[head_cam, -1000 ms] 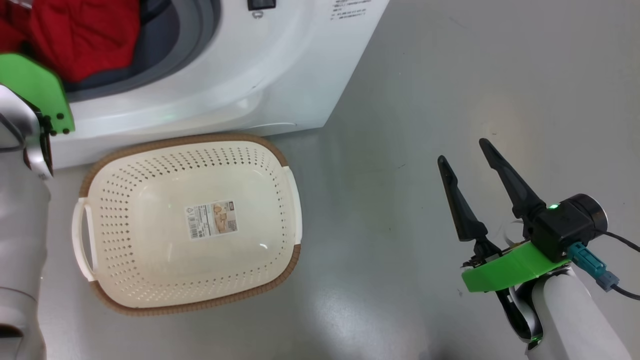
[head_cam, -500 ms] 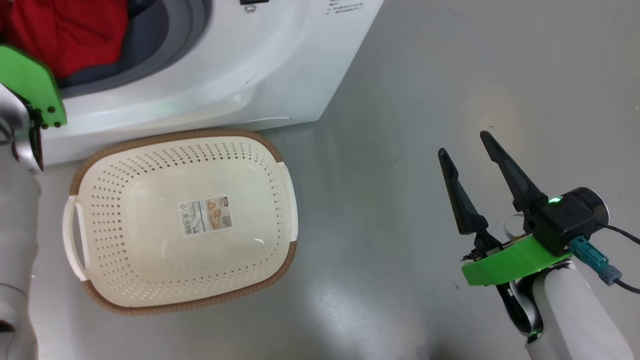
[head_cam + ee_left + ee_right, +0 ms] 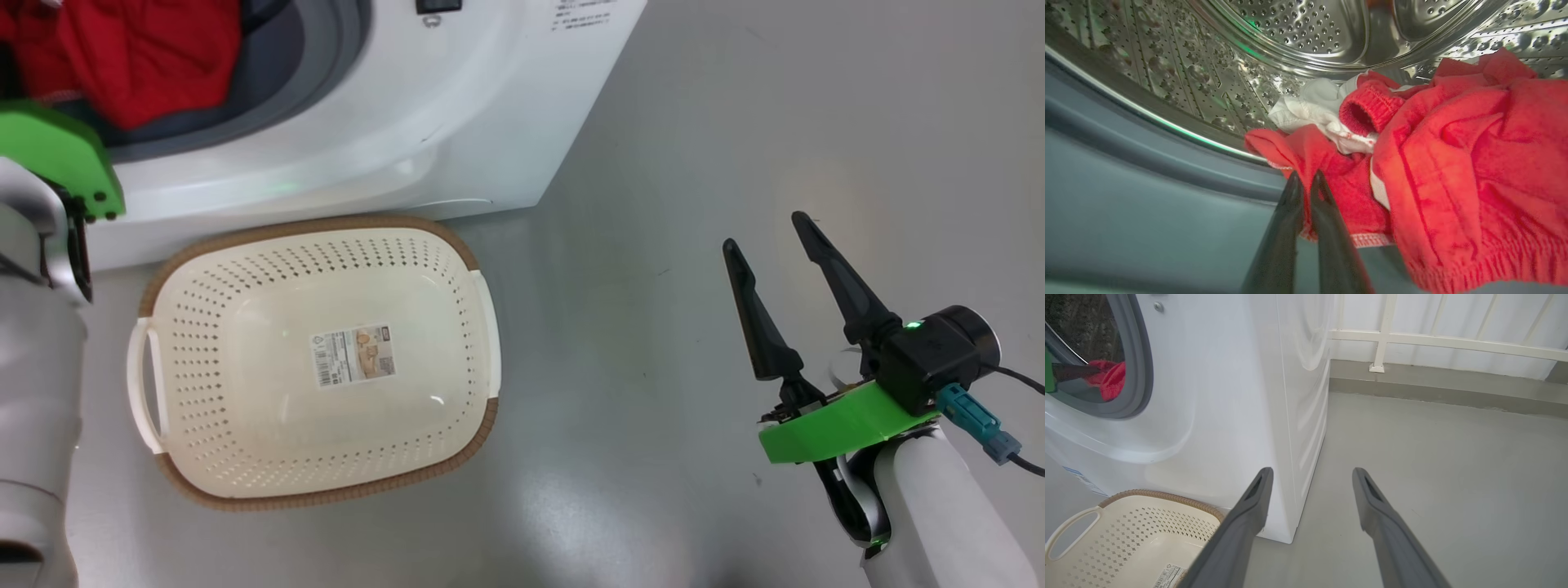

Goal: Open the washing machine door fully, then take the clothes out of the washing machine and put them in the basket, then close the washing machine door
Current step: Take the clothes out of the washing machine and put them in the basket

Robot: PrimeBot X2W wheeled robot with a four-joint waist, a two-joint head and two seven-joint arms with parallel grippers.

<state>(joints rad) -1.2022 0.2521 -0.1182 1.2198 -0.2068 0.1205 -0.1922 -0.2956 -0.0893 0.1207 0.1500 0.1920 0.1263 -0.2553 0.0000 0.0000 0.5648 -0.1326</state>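
1. While red and white clothes (image 3: 1453, 163) lie heaped in the washer's (image 3: 367, 122) drum (image 3: 1298, 24), the left gripper (image 3: 1307, 181) is pinched together on a red hem.
2. Basket (image 3: 326, 498) sits on the floor (image 3: 735, 122) just beside the washer.
3. Right gripper (image 3: 763, 230) hovers well apart, fingers spread.

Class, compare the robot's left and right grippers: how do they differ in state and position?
The left gripper is shut, apparently pinching the red garment; the right gripper stands open, holding nothing. The left is in the washing machine; the right hovers above the floor. Both have two long dark fingers.
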